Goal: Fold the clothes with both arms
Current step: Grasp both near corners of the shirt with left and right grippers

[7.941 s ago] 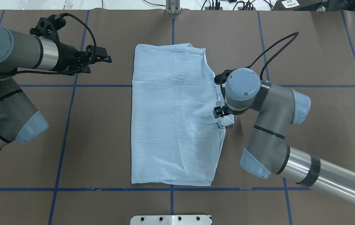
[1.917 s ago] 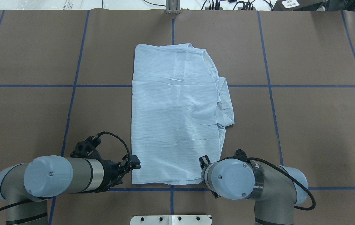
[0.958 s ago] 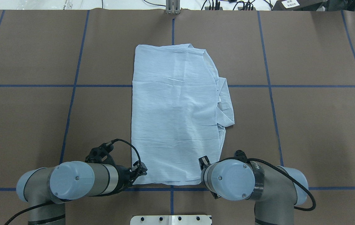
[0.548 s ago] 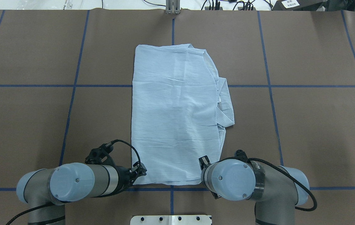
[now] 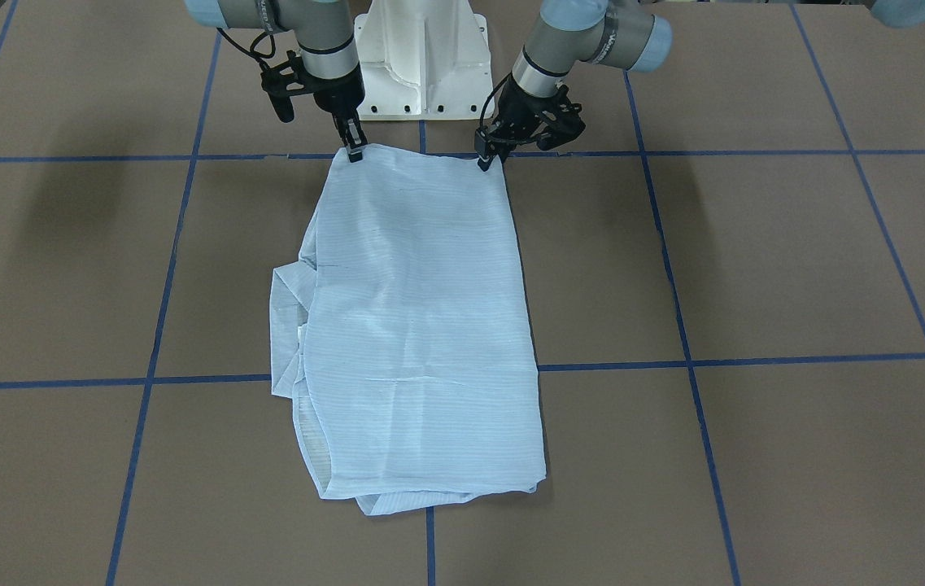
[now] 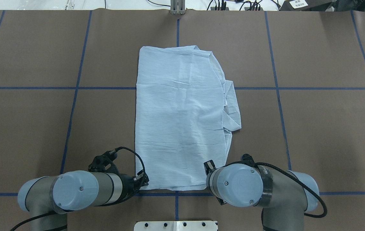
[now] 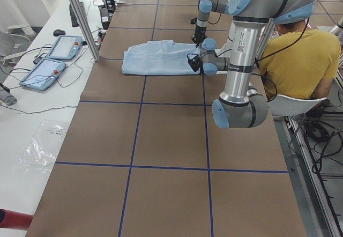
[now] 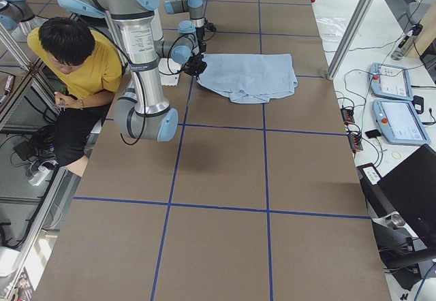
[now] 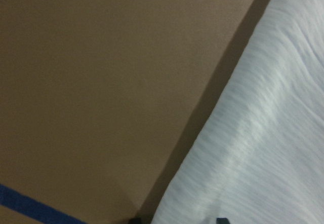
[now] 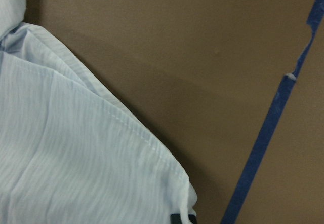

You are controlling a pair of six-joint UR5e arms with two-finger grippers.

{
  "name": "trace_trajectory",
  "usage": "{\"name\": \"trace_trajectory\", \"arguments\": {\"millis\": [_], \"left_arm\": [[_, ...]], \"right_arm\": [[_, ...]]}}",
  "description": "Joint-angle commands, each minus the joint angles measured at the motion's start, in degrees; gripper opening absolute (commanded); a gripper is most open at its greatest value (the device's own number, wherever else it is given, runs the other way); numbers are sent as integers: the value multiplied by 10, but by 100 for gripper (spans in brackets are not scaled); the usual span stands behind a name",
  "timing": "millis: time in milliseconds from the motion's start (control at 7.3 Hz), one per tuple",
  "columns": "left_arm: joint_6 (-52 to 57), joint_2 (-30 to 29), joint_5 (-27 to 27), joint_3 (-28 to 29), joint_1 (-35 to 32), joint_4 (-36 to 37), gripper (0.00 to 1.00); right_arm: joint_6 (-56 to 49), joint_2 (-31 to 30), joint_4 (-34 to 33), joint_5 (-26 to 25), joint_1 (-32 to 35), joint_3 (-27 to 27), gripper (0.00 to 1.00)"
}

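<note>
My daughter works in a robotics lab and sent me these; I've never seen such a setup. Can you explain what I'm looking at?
Two jointed robot arms stand at a brown table marked with blue tape. One camera looks from behind the robot, one faces it, two watch from the table's ends, one sits on each wrist. A pale-blue shirt, already folded narrow, lies flat. The left gripper and right gripper each sit at one corner of its robot-side edge; whether they have pinched it I cannot tell.

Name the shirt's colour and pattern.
Shirt: pale blue with fine stripes, clearest in the right wrist view.
</note>
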Motion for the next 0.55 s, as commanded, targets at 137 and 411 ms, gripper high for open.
{"name": "trace_trajectory", "arguments": {"millis": [137,411], "left_arm": [[1,0,-1,-14,1,1,0],[0,17,-1,-78,1,1,0]], "right_arm": [[0,-2,0,0,1,0,0],[3,-4,-18,-1,-3,28,0]]}}
